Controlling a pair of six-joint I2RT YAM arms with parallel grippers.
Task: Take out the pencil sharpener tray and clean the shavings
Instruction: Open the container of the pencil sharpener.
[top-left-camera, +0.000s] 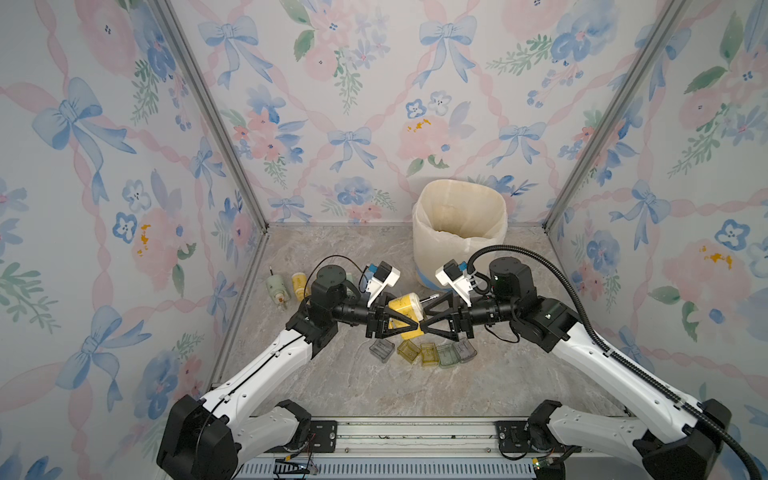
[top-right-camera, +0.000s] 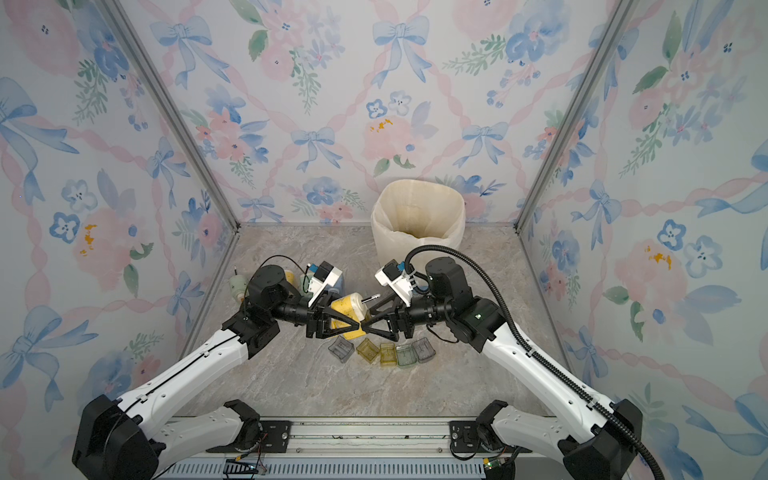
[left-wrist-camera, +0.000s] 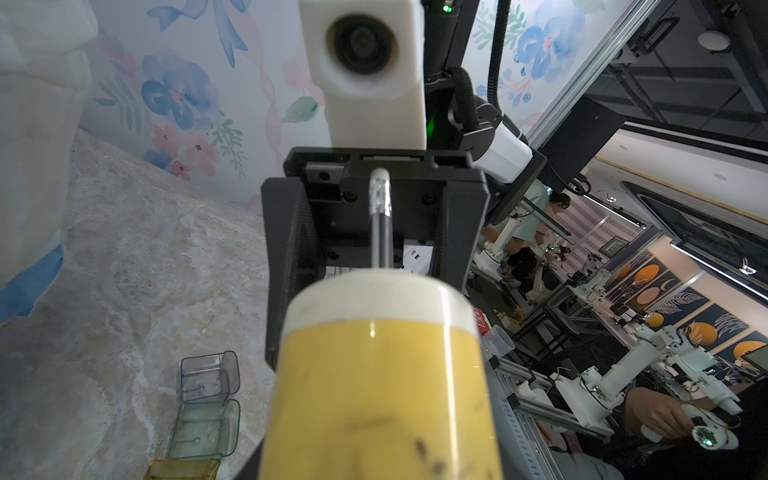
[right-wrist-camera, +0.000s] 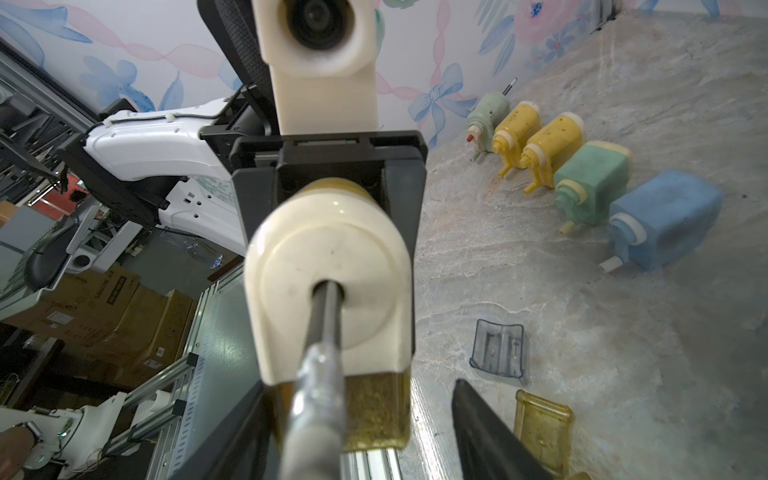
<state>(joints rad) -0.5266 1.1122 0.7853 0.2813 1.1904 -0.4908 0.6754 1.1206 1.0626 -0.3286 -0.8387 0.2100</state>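
My left gripper (top-left-camera: 409, 318) is shut on a yellow pencil sharpener (top-left-camera: 405, 309), held above the middle of the table. A pencil (right-wrist-camera: 320, 374) sticks out of its cream front face (right-wrist-camera: 328, 291) toward the right arm. The yellow tray (right-wrist-camera: 374, 411), brown with shavings, sits in the sharpener below that face. My right gripper (top-left-camera: 424, 319) faces the left one, open. Its fingers (right-wrist-camera: 486, 432) stand on either side of the tray end, with a gap showing on one side. The left gripper's fingers are hidden behind the sharpener in the left wrist view.
Several loose clear trays (top-left-camera: 422, 352), grey, yellow and green, lie in a row on the table below the grippers. A lined bin (top-left-camera: 459, 224) stands at the back. Several other sharpeners (right-wrist-camera: 552, 145) lie in a row by the left wall.
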